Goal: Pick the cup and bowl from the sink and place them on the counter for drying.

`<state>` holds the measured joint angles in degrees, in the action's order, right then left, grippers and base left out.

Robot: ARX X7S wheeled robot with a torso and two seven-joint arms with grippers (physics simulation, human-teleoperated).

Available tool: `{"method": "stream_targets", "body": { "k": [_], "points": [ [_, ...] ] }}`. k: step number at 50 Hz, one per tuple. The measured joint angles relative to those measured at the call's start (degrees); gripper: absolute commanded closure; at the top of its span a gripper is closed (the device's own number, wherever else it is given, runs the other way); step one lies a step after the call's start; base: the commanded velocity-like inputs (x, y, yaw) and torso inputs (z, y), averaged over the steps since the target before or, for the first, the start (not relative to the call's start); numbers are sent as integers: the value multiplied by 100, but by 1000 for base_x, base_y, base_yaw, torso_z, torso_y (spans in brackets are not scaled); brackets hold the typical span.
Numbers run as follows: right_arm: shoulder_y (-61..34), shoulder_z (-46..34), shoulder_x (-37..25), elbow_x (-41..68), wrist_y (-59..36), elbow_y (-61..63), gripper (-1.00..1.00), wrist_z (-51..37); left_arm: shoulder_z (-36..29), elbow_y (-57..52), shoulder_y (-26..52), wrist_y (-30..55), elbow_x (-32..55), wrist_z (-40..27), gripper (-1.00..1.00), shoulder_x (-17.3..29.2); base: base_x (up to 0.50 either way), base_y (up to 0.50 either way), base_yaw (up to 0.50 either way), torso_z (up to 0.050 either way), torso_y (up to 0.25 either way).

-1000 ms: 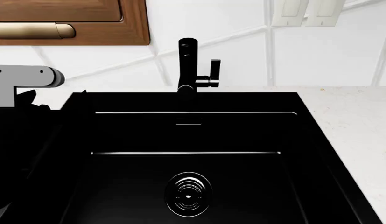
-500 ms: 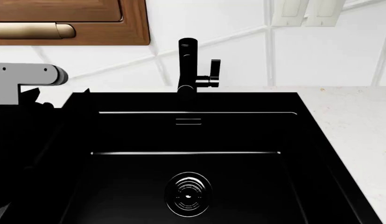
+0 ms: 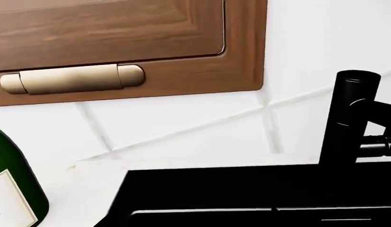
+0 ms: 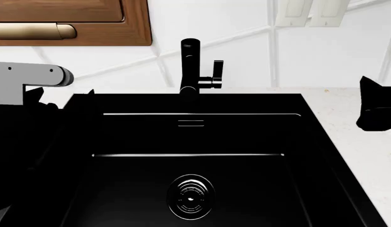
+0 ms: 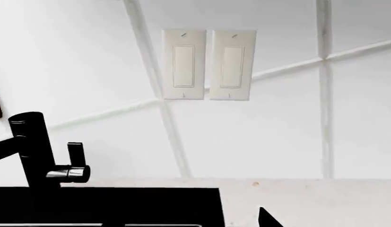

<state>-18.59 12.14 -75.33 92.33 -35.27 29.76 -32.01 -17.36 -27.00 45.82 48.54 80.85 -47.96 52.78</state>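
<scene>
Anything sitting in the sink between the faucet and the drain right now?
No. In the head view the black basin floor between the faucet and the drain is bare; no cup or bowl shows there.

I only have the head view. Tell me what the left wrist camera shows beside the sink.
Observer: An upright green bottle with a pale label, next to the sink rim.
Operator: Now report the right wrist camera.
Observer: Two white wall switches side by side, above the counter, off to one side of the faucet.
Operator: Say whether either wrist camera finds the cup or bowl.
Observer: Neither one shows them.
</scene>
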Motion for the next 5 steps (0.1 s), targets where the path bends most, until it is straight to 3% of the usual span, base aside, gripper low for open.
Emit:
{"method": "stream_targets", "body": {
  "k": [5],
  "points": [
    [-403, -399, 2, 171, 22, -19, -100, -158, -72, 4, 75, 76, -23, 54, -100, -5, 0, 0, 0, 0, 0]
  ]
}}
